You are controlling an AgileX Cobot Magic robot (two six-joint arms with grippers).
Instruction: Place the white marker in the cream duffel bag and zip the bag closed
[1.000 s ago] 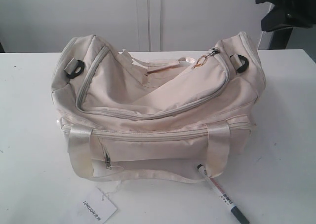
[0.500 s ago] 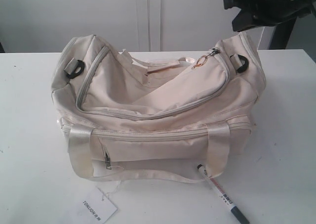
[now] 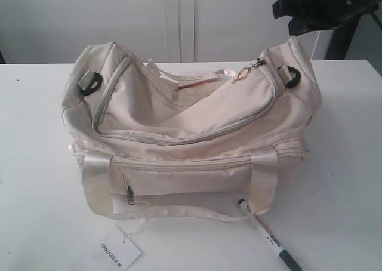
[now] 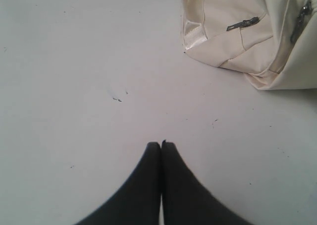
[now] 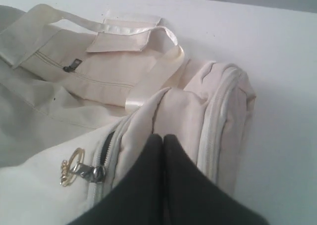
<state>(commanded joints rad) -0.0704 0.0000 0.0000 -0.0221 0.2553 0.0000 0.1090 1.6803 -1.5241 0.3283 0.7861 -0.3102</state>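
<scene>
Both closed, empty: left pincer point(image 4: 161, 145), right pincer point(image 5: 162, 137); slim dark-capped white marker point(image 3: 267, 234).

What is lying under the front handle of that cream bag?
One end of the white marker reaches the front handle of the cream duffel bag; whether it tucks beneath is hidden. A paper tag lies nearby.

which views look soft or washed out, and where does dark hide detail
Exterior view: flat even light, the cream duffel bag nearly blends into the white table, right arm a black silhouette. Left wrist view: table sharp enough to show specks, the shut jaws dark and featureless. Right wrist view: softer, gold zipper pull slightly blurred, jaws plain black.
</scene>
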